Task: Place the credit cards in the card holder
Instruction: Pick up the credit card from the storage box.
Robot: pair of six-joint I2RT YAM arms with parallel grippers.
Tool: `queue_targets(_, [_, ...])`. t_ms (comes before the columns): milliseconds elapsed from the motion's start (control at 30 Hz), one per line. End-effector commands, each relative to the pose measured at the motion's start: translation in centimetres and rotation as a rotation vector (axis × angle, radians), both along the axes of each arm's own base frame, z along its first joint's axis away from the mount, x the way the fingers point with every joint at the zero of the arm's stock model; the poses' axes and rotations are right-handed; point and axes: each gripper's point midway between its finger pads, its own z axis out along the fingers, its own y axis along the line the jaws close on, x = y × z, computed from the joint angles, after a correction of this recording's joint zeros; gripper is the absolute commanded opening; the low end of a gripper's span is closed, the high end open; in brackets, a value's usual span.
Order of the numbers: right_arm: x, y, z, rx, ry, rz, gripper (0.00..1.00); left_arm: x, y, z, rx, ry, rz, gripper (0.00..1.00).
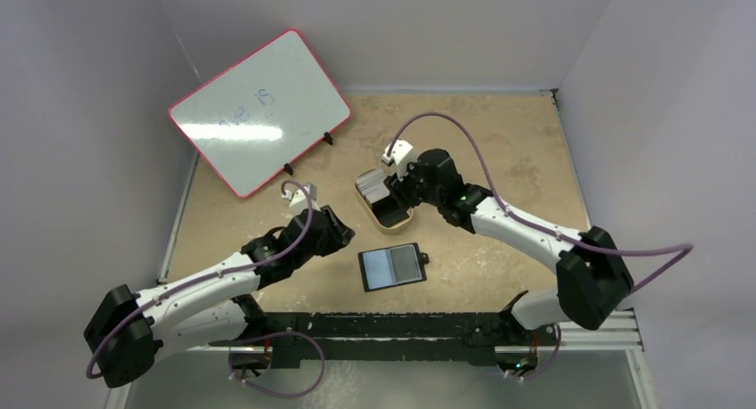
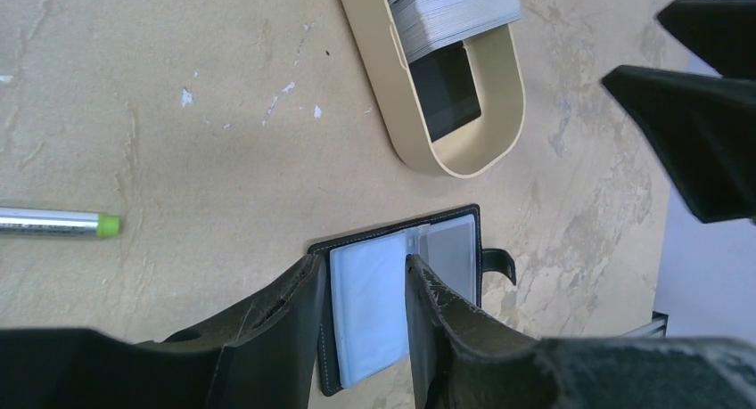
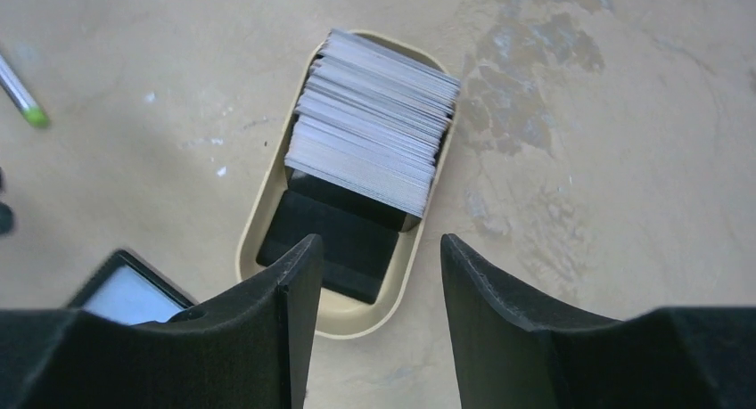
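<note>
Tan tin (image 3: 357,324) held the credit cards (image 3: 374,128); pick step, our right gripper (image 3: 381,244) spread empty above them, left gripper (image 2: 364,266) apart beside the open card holder (image 1: 392,267). Next: descend, pinch.

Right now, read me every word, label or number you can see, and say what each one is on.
On the whiteboard: faint blue handwriting, too blurred to read.
On the credit cards: only edges show, no print visible.
On the card holder, tin and pen: no text visible.
</note>
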Motion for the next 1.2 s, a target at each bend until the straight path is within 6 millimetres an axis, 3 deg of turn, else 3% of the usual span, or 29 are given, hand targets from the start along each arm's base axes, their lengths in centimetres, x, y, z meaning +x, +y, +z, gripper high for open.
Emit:
queue_targets(0, [1.8, 2.9, 2.6, -0.108, -0.246, 0.298, 0.53, -0.3, 1.4, -0.2, 0.017, -0.023, 0.016, 0.38])
queue_targets(200, [2.4, 3.7, 0.6, -0.267, -0.390, 0.493, 0.55, -1.4, 2.0, -0.8, -0.036, -0.031, 0.013, 0.38])
queue_targets(267, [2.8, 3.3, -1.0, -0.328, -0.412, 0.510, 0.56, -1.6, 2.0, -1.2, -0.034, -0.024, 0.005, 0.39])
queue_targets(700, [3.6, 3.9, -5.4, -0.523, -0.394, 0.719, 0.57, -2.0, 2.3, -0.9, -0.023, -0.033, -0.017, 0.39])
queue_targets(1167, [5.8, 3.8, -6.7, -0.591, -0.426, 0.670, 0.55, -2.1, 2.5, -1.1, -0.007, -0.042, -0.030, 0.39])
